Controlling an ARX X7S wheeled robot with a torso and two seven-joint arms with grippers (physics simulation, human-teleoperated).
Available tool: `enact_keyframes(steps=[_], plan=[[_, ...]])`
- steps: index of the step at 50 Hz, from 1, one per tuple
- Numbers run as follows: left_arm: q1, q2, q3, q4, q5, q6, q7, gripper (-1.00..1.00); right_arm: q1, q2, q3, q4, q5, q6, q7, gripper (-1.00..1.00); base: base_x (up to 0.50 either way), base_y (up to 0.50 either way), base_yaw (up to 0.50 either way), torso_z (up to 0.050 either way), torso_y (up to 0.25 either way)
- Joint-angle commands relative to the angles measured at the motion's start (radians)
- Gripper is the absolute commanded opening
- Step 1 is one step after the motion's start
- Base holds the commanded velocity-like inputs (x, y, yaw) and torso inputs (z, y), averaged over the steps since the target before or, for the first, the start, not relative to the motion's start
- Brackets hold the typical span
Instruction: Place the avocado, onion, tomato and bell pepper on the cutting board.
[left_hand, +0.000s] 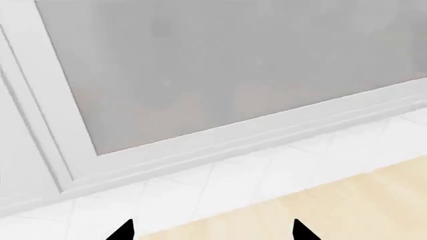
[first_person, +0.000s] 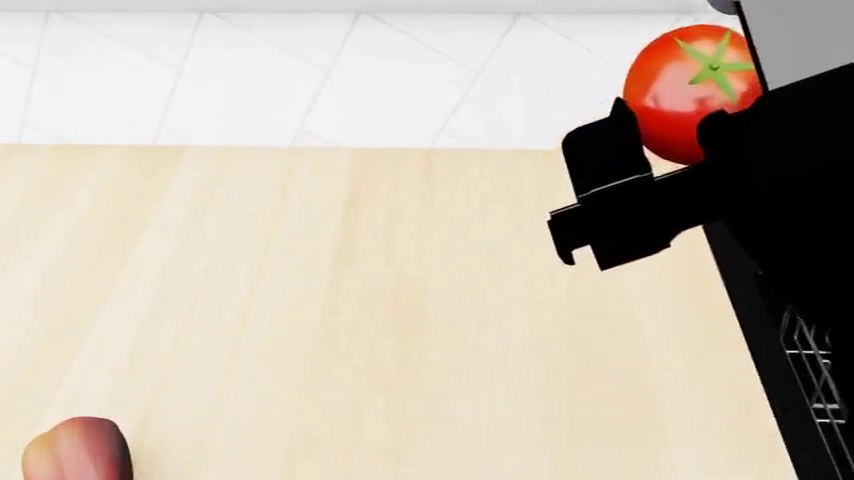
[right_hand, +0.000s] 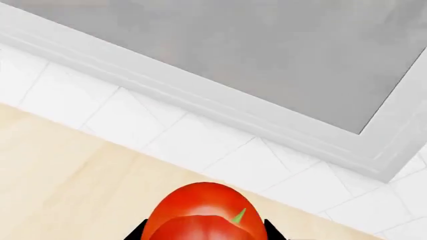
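Left wrist view: I see only the two dark tips of my left claw (left_hand: 210, 231), spread well apart with nothing between them — bare pale surface (left_hand: 347, 200) below, white tile and a grey framed panel (left_hand: 220, 70) beyond. No task thing shows here.

Head view: the tomato (first_person: 687, 90) sits between the black fingers of my right claw (first_person: 674, 135), high at the far right of the view, against the tiled back edge. I judge it pinched and lifted off the surface, though the contact faces themselves are hidden behind the fruit.

Head view, pepper: a pinkish lobe (first_person: 78, 452) pokes in at the near-left corner, lying on the surface, well apart from the tomato.

Head view, board: not in sight — nor the avocado or onion. So I cannot tell which way the tomato must travel from here.

Right wrist view: the tomato (right_hand: 203, 212) fills the gap between the claw's dark fingers, calyx tip showing, with wood grain beneath and tile and panel frame beyond.

Relation that matters: the tomato is already in the right claw, so the open question is the board's bearing. I'd need to swing the head to find it before carrying.

Nearer arm for the pepper: the left, I judge, since it lies on that side and that claw is free.
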Motion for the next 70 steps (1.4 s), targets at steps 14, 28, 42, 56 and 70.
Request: enact_keyframes(steps=[14,28,42,56,70], plan=[[-0.210,-0.242,0.485,0.064,-0.786,0.039,-0.332,1.00,0.069,0.017,0.011,-0.038,0.072,-0.015,0.069,-1.00,0.00,0.00,0.00,0.000,0.000],[-0.138,-0.283,0.562,0.167,-0.877,0.063,-0.316,1.00,0.026,0.031,0.020,-0.061,0.047,-0.038,0.044,-1.00,0.00,0.00,0.00,0.000,0.000],[-0.037,-0.302,0.541,0.224,-0.840,0.061,-0.270,1.00,0.017,0.034,0.010,-0.070,0.055,-0.049,0.045,-1.00,0.00,0.00,0.00,0.000,0.000],[0.075,-0.236,0.503,0.219,-0.692,0.036,-0.217,1.00,-0.009,0.045,0.010,-0.083,0.044,-0.063,0.029,-1.00,0.00,0.00,0.00,0.000,0.000],[0.274,-0.292,0.458,0.255,-0.636,0.217,-0.240,1.00,-0.023,0.048,0.009,-0.092,0.034,-0.076,0.017,-1.00,0.00,0.00,0.00,0.000,0.000]])
